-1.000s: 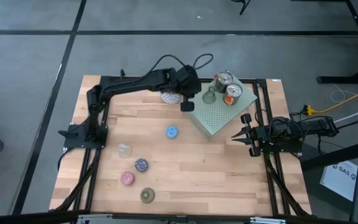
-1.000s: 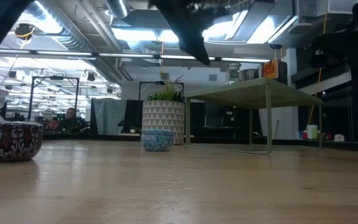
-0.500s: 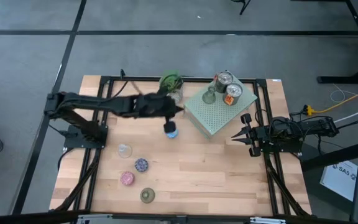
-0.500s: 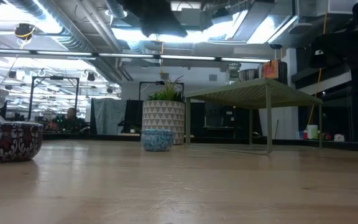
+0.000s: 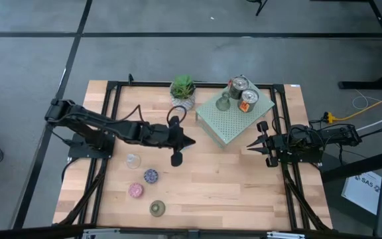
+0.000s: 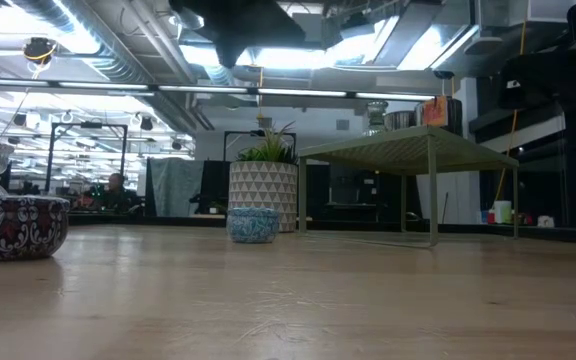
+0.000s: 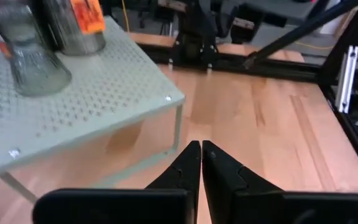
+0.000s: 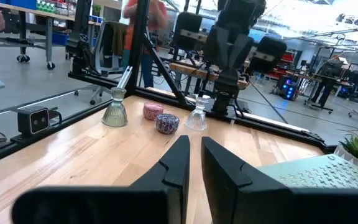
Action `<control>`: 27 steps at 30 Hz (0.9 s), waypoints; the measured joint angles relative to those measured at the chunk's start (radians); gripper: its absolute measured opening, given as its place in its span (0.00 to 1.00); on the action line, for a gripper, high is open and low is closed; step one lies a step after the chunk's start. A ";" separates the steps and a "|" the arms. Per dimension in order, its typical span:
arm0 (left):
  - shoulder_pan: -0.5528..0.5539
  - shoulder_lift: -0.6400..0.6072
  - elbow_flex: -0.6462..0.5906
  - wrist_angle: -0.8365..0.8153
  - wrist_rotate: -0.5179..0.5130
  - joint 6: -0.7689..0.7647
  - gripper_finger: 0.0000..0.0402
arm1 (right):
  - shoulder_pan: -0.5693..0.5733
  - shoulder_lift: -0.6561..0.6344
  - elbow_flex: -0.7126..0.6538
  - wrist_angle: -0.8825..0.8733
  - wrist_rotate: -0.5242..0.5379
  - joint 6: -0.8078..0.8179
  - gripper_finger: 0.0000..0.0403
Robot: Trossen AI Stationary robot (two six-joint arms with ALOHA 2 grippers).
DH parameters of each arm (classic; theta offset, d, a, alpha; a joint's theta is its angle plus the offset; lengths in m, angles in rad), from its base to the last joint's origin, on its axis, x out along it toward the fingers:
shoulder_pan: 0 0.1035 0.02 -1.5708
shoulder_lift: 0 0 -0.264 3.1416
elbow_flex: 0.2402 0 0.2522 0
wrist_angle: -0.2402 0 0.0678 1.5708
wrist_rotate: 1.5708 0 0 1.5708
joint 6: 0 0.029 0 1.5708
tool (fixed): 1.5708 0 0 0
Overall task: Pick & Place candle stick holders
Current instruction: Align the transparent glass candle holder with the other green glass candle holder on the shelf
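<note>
My left gripper [image 5: 191, 141] hangs shut and empty over the middle of the table, pointing at the pale green slab [image 5: 234, 113]; its tips show in the left wrist view [image 7: 201, 149]. The blue holder [image 6: 253, 224] stands on the wood beneath it, hidden by the arm in the high view. The clear glass [image 5: 133, 160], purple mosaic [image 5: 150, 176], pink [image 5: 135, 190] and olive-gold [image 5: 156, 208] holders stand at the near left. Two silver cans [image 5: 239, 85] [image 5: 248, 99] and a clear holder [image 5: 223, 101] stand on the slab. My right gripper [image 5: 252, 145] waits shut at the right.
A green plant in a white patterned pot [image 5: 182, 89] stands at the far edge, left of the slab. The slab rests on thin legs [image 6: 433, 190], with room beneath it. Bare wood [image 5: 231, 186] lies between the holders and my right arm.
My left gripper has swung away from the slab's left corner by the plant, toward the table's near edge and a little left, staying at about the same height and rolling. It has stayed shut and now covers the blue holder from above. No holder has moved.
</note>
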 joint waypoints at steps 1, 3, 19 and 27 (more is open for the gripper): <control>-0.001 0.011 0.000 0.013 -0.001 -0.022 0.03 | 0.000 0.000 0.000 0.000 0.000 0.000 0.11; 0.007 0.028 0.000 0.005 -0.005 -0.049 0.04 | 0.000 0.000 0.000 0.000 0.000 0.000 0.11; 0.056 0.044 0.063 -0.076 0.070 0.187 0.32 | 0.000 0.000 0.000 0.000 0.000 0.000 0.11; 0.012 0.044 0.177 -0.374 -0.007 0.068 0.36 | 0.000 0.000 0.000 0.000 0.000 0.000 0.11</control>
